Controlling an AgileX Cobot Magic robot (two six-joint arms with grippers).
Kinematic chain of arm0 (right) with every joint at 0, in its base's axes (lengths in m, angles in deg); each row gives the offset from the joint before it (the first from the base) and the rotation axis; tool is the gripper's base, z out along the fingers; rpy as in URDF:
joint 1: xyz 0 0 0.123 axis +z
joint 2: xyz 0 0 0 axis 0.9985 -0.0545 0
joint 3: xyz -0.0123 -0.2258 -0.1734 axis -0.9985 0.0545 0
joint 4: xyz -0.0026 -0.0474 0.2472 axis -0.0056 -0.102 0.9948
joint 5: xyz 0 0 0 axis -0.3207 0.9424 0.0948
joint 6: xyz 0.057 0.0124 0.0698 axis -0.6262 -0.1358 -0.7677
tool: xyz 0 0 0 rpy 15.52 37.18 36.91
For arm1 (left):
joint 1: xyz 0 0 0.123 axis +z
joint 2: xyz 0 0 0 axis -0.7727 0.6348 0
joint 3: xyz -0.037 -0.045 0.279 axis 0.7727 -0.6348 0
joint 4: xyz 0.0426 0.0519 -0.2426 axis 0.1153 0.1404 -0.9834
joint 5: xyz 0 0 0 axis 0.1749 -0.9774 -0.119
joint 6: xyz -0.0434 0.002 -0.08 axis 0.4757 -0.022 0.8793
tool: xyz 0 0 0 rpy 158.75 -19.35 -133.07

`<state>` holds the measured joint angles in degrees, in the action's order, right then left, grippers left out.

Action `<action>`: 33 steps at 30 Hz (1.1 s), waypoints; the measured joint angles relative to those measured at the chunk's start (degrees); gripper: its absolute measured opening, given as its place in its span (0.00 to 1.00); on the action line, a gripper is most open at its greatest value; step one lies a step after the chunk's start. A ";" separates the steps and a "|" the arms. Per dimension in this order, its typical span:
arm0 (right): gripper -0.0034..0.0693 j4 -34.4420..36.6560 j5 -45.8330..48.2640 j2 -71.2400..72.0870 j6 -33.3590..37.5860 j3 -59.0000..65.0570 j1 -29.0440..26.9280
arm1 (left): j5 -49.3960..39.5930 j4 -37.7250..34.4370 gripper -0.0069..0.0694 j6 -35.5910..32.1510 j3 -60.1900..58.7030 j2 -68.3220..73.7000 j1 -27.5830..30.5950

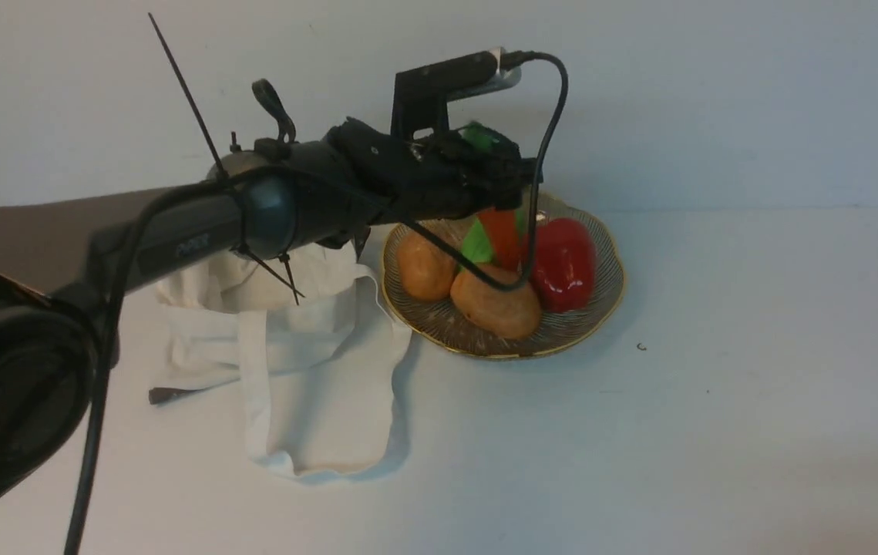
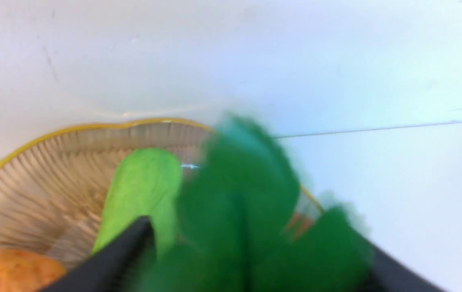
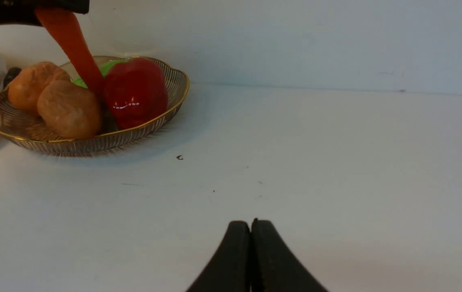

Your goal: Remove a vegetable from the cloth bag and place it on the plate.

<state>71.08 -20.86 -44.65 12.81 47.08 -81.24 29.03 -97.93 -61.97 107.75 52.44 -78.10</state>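
My left gripper (image 1: 502, 189) hangs over the plate (image 1: 597, 320) and is opening around the carrot (image 1: 500, 235) near its top, with the orange tip pointing down among the other vegetables. In the left wrist view the blurred dark green leafy top (image 2: 247, 202) fills the space between the jaws of my left gripper (image 2: 255, 243). The right wrist view shows the orange carrot (image 3: 72, 44) slanting over the plate (image 3: 93, 142). The white cloth bag (image 1: 307, 370) lies slumped to the left of the plate. My right gripper (image 3: 251, 222) is shut and empty, low over bare table.
The plate holds two brown potatoes (image 1: 496, 308) (image 1: 425, 266), a glossy red bell pepper (image 1: 562, 262) and a light green vegetable (image 2: 141, 190). A wall runs just behind the plate. A small dark speck (image 1: 641, 347) lies on the white table to the plate's right.
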 joint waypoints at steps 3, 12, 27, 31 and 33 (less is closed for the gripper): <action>0.03 0.00 0.00 0.00 0.00 0.00 0.00 | -1.00 -0.22 0.86 -0.44 0.00 0.06 0.00; 0.03 0.00 0.00 0.00 0.00 0.00 0.00 | -11.05 0.08 0.54 -0.61 -0.12 -7.71 0.00; 0.03 0.00 0.00 0.00 0.00 0.00 0.00 | -47.49 15.49 0.08 0.07 -0.12 -38.27 9.46; 0.03 0.00 0.00 0.00 0.00 0.00 0.00 | -56.53 27.41 0.08 1.57 -0.12 -45.31 11.34; 0.03 0.00 0.00 0.00 0.00 0.00 0.00 | -61.56 35.14 0.08 5.46 -0.12 -48.27 11.63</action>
<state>71.08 -20.86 -44.65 12.81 47.08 -81.24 -32.53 -62.79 -56.51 107.63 4.17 -66.47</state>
